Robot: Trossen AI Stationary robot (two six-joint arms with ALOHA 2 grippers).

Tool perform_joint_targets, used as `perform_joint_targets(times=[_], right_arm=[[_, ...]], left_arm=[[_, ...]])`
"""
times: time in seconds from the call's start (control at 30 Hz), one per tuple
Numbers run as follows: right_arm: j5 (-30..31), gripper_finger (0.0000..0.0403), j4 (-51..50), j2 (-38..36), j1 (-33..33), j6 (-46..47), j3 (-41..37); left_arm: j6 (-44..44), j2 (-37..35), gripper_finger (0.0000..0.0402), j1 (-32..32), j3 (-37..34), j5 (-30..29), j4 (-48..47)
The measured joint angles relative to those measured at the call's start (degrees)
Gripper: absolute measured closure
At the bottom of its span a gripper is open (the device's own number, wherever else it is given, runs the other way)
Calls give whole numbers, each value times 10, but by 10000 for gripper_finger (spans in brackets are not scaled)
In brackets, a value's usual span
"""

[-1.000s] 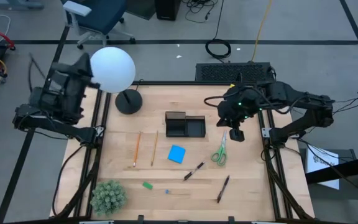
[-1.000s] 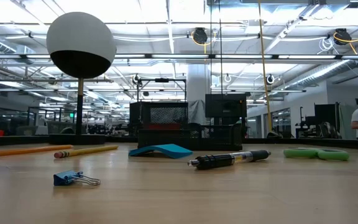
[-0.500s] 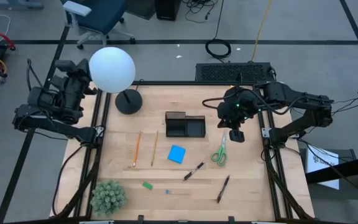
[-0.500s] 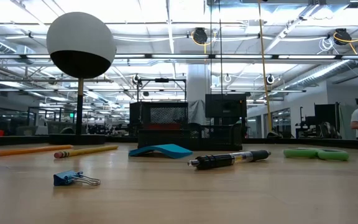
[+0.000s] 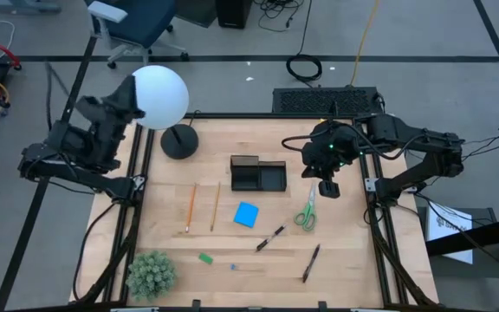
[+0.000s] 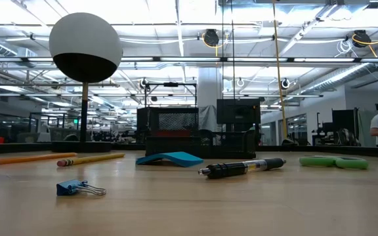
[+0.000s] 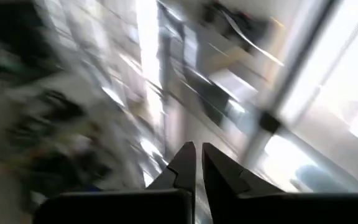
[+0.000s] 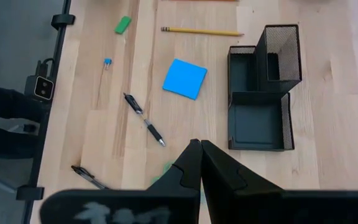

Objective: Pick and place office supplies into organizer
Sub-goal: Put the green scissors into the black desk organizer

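Pressed together and holding nothing, my right pincer (image 5: 329, 188) hangs over the table (image 5: 353, 260) just beside the organizer (image 5: 257, 174), above the tips of the scissors (image 5: 307, 211). My left pincer (image 7: 196, 163) is nearly closed too, empty, with its arm pulled back off the table's left edge next to the white globe lamp (image 5: 157, 97); its own view is only a blur of the room.

That organizer is a small black mesh tray in the middle of the table, with one tall box compartment at its lamp end and lower, open compartments beside it; all of them look bare. The supplies lie loose in front of it: two thin orange-yellow pencils (image 5: 203, 206) side by side, a square blue note pad (image 5: 247, 214), green-handled scissors, two dark pens (image 5: 269, 237) lying at a slant and well apart, a small green eraser (image 5: 205, 257) and a tiny blue binder clip (image 5: 232, 266) with wire handles. A fuzzy green plant ball (image 5: 151, 273) sits at the near left corner.

I can read no brand, label or writing on anything
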Motion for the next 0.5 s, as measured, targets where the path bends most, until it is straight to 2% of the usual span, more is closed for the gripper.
perform_joint_targets(times=[0.17,0.27,0.37,0.5], right_arm=[[0,403,6,0,0,-3,0],[0,403,6,0,0,-3,0],[0,403,6,0,0,-2,0],[-2,403,5,0,0,12,0]], left_arm=[[-66,16,380,0,0,231,-64],[-107,35,380,0,0,338,-81],[-142,56,380,0,0,411,-81],[-199,79,380,0,0,461,-87]])
